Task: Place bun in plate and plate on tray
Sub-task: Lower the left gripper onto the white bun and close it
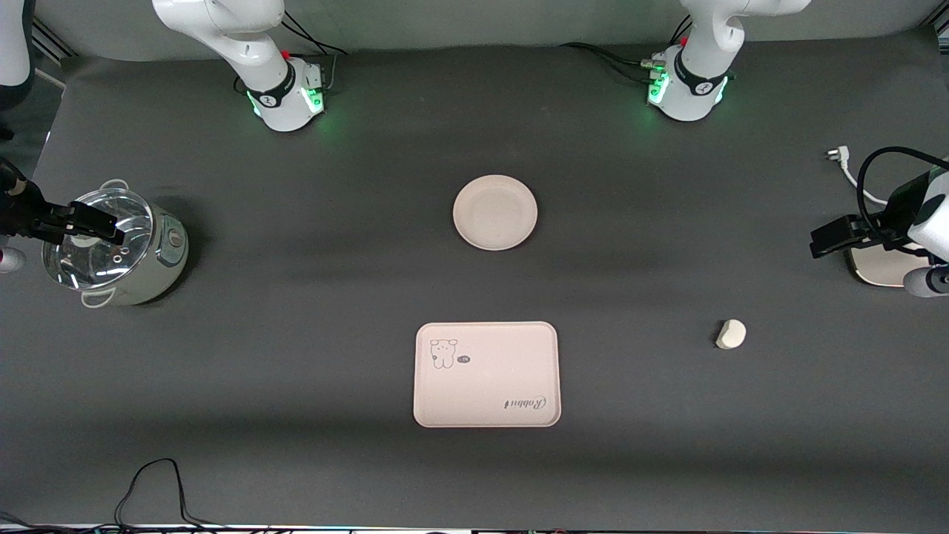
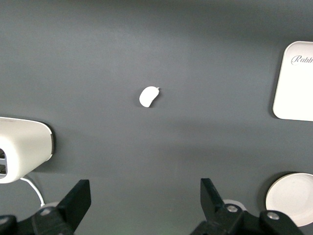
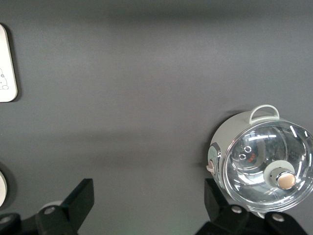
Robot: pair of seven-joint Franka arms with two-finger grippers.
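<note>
The off-white bun (image 1: 731,334) lies on the dark table toward the left arm's end; it also shows in the left wrist view (image 2: 149,96). The round cream plate (image 1: 494,212) sits empty mid-table. The tray (image 1: 486,374) with the rabbit drawing lies nearer the front camera than the plate and is empty. My left gripper (image 1: 834,239) is open and empty, over the table's left-arm end beside a white box; its jaws stand wide apart in the left wrist view (image 2: 145,200). My right gripper (image 1: 93,221) is open and empty over the pot; in the right wrist view (image 3: 146,200) nothing is between its jaws.
A pale green pot with a glass lid (image 1: 111,248) stands at the right arm's end; it also shows in the right wrist view (image 3: 264,164). A white box (image 1: 878,267) with a white cable (image 1: 845,167) lies at the left arm's end. Black cables (image 1: 156,489) run along the front edge.
</note>
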